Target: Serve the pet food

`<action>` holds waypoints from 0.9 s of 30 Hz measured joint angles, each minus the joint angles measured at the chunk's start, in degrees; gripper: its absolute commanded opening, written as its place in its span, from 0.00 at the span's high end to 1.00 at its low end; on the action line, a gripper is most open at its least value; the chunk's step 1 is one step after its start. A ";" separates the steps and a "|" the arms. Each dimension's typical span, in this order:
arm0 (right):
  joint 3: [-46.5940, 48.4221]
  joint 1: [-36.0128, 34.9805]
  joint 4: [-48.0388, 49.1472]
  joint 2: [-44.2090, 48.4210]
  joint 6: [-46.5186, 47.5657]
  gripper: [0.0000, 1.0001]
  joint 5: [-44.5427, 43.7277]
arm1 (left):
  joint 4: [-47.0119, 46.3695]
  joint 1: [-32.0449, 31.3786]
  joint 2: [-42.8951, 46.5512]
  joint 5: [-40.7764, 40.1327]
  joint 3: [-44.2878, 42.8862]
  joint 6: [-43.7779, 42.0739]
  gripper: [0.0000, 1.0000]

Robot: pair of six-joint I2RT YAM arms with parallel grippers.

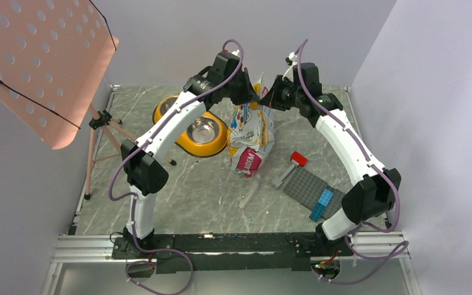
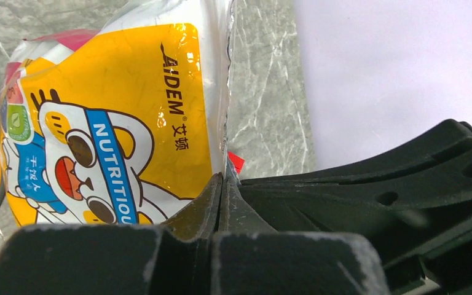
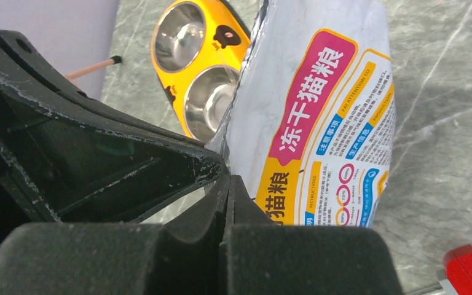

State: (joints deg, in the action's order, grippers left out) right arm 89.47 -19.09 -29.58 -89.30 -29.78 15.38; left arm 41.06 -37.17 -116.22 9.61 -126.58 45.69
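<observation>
The glossy white, pink and yellow pet food bag point(image 1: 252, 132) hangs above the middle of the table, held by its top edge between both arms. My left gripper point(image 1: 246, 92) is shut on the bag's top edge; its wrist view shows the cartoon cat side point(image 2: 117, 123) with the jaws point(image 2: 222, 181) pinched on the edge. My right gripper point(image 1: 269, 97) is shut on the opposite side of the top; its wrist view shows the printed back point(image 3: 326, 123) at the jaws point(image 3: 227, 181). No kibble shows. The yellow double bowl point(image 1: 192, 126) with two steel cups sits left of the bag.
A grey baseplate point(image 1: 310, 184) with blue bricks and a red-headed tool point(image 1: 290, 167) lies at right front. A pink perforated board on a tripod point(image 1: 43, 67) stands at far left. Walls close in behind and on the right.
</observation>
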 measured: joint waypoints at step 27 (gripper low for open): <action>8.74 -11.54 -15.98 -6.75 7.89 1.00 -41.38 | 7.63 -1.16 -3.39 -8.70 -3.56 -6.21 1.00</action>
State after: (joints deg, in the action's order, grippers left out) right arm 98.21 -30.63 -45.56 -96.05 -21.89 -26.00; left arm 48.69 -38.33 -119.61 0.91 -130.15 39.48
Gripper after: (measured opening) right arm 0.006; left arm 0.007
